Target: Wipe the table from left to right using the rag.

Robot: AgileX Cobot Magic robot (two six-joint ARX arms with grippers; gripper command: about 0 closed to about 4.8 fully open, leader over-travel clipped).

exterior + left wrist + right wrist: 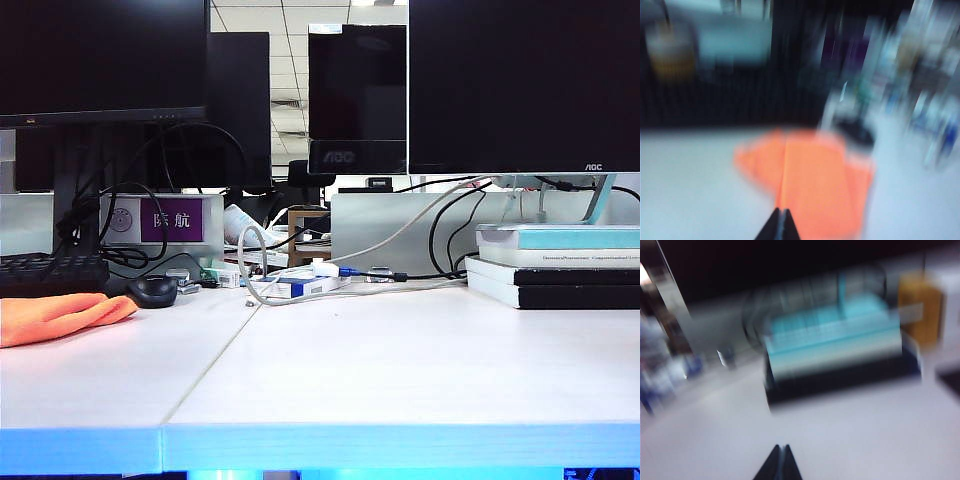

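Orange rag [58,316] lying loosely folded on the white table [400,370], at the far left of the exterior view, just in front of the black keyboard [50,272] and close beside the black computer mouse [154,290], apparently not touching it. Thin seam between the two table panels running from the front edge back toward the cable clutter, right of the rag. Behind the mouse, a grey box with a purple label [170,220]; beyond that, tangled cables and a small blue-and-white box [300,287] near the middle of the desk. Stack of books [555,265] with a teal top cover well to the right of the rag, under the large dark AOC monitor [520,85]. Neither arm visible in the exterior view. Left gripper [781,225] seen only in the blurred left wrist view: dark fingertips pressed together in a narrow point, closed on nothing, held above the near edge of the rag [810,185], contact not discernible. Dark blur of the mouse [855,132] just past the rag's far corner there. Right gripper [779,464] likewise closed and empty in the blurred right wrist view, over bare table [840,440], facing the book stack [840,347], well apart from it.
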